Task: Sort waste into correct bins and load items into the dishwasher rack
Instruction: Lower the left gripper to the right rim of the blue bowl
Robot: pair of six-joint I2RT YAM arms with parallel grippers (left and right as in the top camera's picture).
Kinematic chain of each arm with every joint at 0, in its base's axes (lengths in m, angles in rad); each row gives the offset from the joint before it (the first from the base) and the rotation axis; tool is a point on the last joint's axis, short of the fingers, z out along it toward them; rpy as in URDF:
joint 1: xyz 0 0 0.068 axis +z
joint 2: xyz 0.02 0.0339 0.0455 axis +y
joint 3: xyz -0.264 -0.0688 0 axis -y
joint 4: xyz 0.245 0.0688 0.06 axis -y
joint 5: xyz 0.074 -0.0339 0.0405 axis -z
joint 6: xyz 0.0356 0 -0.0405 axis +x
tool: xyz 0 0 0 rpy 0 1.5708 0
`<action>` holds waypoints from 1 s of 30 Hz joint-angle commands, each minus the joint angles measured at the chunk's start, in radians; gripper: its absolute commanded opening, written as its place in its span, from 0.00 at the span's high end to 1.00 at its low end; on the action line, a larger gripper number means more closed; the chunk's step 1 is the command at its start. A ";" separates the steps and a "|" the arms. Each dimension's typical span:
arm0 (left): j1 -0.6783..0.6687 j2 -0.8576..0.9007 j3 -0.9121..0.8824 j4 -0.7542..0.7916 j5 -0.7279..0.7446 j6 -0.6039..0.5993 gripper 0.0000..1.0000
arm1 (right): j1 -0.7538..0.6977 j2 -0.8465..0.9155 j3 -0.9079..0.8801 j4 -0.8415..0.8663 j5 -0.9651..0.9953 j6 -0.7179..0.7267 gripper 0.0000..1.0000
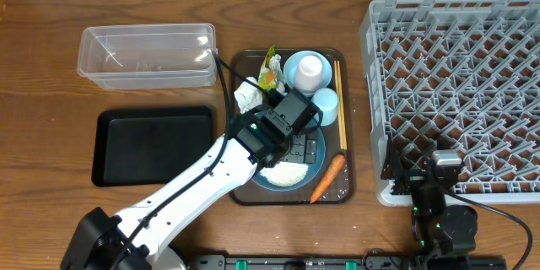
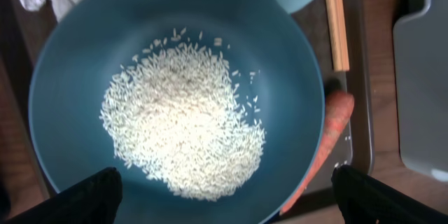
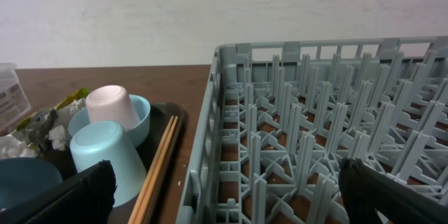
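Our left pincer (image 2: 227,196) hangs released over the large dark-blue bowl (image 2: 294,70) of loose white rice grains (image 2: 185,122), probably placed to take its rim for tipping. Our right pincer (image 3: 231,196), also released, idles beside the large grey pegged plastic rack (image 3: 210,98). Overhead shows us the bowl sitting in the brown serving tray (image 1: 342,194).

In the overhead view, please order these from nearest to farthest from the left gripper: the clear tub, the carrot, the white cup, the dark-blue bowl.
Measured from the left gripper:
1. dark-blue bowl, directly under the gripper.
2. carrot, just right of the bowl, on the robot's side.
3. white cup, beyond the bowl, away from the robot.
4. clear tub, far off to the left and back.
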 commanded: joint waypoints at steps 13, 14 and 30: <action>-0.058 0.145 0.018 0.155 -0.035 0.084 0.01 | 0.025 0.000 -0.001 -0.004 0.000 -0.013 0.01; -0.063 0.151 0.018 0.163 -0.039 0.103 0.01 | 0.025 0.000 -0.001 -0.004 0.000 -0.013 0.01; -0.133 0.233 0.018 0.216 -0.144 0.122 0.03 | 0.025 0.001 -0.001 -0.003 0.000 -0.013 0.01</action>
